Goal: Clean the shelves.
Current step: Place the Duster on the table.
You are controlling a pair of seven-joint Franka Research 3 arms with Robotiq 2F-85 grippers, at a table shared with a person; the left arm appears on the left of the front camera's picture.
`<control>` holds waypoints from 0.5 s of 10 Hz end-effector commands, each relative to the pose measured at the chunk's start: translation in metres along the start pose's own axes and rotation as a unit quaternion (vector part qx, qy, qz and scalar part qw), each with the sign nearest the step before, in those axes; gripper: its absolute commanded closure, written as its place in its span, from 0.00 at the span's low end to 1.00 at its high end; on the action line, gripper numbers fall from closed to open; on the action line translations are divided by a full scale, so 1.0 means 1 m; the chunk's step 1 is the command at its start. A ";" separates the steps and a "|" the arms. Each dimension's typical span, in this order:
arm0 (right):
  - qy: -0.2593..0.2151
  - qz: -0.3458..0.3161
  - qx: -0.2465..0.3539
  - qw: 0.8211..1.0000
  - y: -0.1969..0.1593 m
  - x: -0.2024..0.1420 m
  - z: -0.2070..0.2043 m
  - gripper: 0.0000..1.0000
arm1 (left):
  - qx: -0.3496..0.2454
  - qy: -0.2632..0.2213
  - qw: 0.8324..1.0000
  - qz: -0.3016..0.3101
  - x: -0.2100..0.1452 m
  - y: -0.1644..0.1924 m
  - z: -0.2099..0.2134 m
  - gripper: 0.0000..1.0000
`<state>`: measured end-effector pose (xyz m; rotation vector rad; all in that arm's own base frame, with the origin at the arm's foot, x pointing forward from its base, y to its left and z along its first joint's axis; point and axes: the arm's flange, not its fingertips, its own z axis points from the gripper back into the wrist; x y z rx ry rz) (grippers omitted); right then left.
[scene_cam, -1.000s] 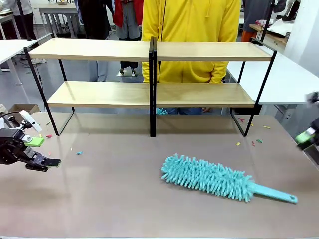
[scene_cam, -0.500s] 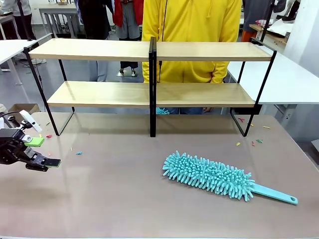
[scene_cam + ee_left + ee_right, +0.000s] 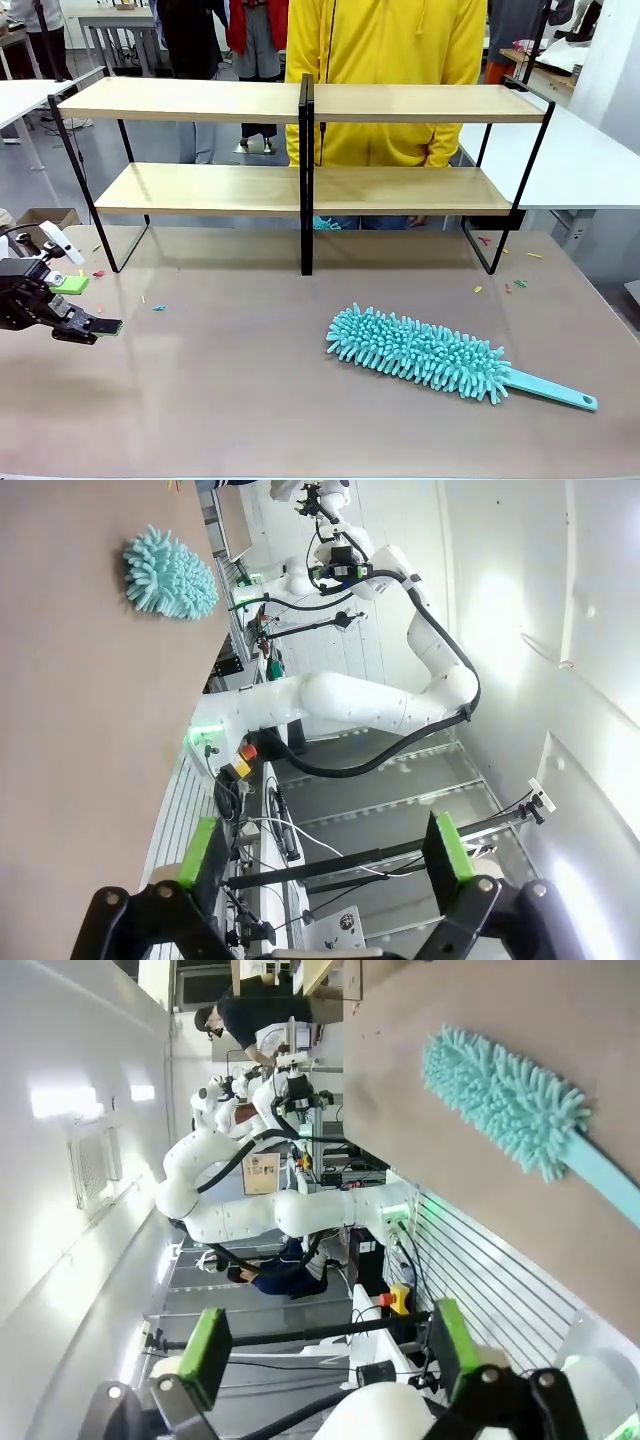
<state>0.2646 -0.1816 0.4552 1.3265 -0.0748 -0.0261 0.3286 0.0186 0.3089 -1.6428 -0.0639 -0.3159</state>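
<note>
The shelves (image 3: 300,100) stand at the table's far edge, a person (image 3: 385,40) behind them. A teal duster (image 3: 440,360) lies in front. Left gripper (image 3: 85,305) and right gripper (image 3: 325,1345) both spread, holding nothing.

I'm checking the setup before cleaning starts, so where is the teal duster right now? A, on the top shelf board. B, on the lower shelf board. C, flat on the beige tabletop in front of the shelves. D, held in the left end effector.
C: the teal duster lies flat on the beige tabletop in front of the shelves, with the left end effector open and apart from it.
</note>
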 end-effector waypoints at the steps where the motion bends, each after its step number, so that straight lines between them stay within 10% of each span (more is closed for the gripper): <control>1: -0.003 0.009 0.001 1.000 -0.001 0.005 0.006 0.00 | -0.012 -0.009 1.000 -0.002 -0.003 -0.004 -0.006 0.00; 5: -0.003 0.009 0.001 1.000 -0.001 0.005 0.006 0.00 | -0.012 -0.009 1.000 -0.002 -0.003 -0.004 -0.006 0.00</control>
